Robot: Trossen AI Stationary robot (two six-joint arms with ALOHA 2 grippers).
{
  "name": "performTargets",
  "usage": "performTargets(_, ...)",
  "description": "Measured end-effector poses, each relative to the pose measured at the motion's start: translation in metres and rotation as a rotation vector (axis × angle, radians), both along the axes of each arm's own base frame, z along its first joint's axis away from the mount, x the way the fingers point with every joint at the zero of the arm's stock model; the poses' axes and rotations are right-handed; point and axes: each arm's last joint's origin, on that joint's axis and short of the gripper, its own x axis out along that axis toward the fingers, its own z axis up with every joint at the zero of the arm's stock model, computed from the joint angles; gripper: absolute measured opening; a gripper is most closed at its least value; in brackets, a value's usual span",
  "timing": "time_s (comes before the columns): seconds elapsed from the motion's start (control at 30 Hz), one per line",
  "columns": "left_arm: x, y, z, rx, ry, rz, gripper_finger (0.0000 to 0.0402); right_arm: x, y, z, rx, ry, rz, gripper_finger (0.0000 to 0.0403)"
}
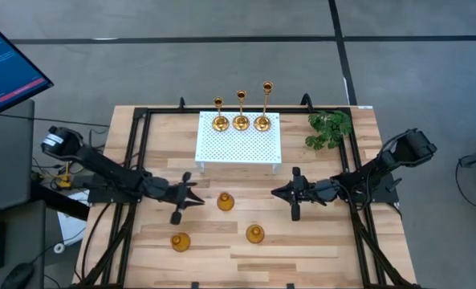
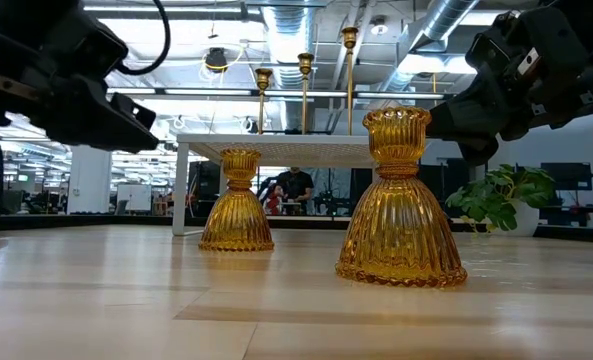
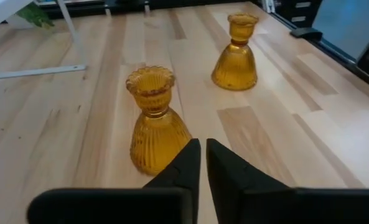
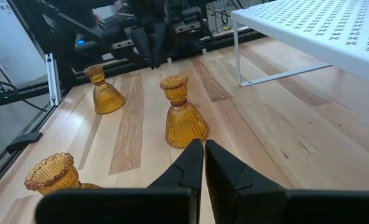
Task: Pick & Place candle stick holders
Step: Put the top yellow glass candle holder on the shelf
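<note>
The left pincer [image 1: 196,195] hovers clenched and empty over the counter [image 1: 318,241], just beside the middle amber glass holder [image 1: 225,201]. Two more amber holders (one front left [image 1: 180,241], one front right [image 1: 254,234]) stand loose on the wood. Three tall gold candlesticks [image 1: 241,112] already stand on the white perforated rack [image 1: 239,148]. The right pincer [image 1: 279,192] is likewise clenched and empty. Judging by this, about half remains.

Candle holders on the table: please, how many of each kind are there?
Tall thin-stemmed gold holders, on the white perforated stand: 3
Short amber ribbed holders, on the wooden tabletop: 3
Total: 6
</note>
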Motion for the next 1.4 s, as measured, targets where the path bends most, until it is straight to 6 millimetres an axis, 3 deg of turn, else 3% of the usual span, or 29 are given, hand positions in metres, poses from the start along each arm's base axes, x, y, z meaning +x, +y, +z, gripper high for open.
performTargets(0.43,0.015,-0.003,-0.009,-0.021,-0.023,0.077,0.0153,0.000,0.000,0.000,0.000,0.000,0.000,0.0010)
performTargets(0.73,0.037,-0.008,0.000,-0.027,-0.032,0.129,0.0235,0.000,0.000,0.000,0.000,0.000,0.000,0.0010)
performTargets(1.1,0.059,-0.002,-0.003,-0.047,0.003,0.224,0.0245,0.000,0.000,0.000,0.000,0.001,0.000,0.0010)
performTargets(1.4,0.065,-0.005,0.003,-0.091,-0.017,0.178,0.0249,0.000,0.000,0.000,-0.001,0.003,-0.001,0.0010)
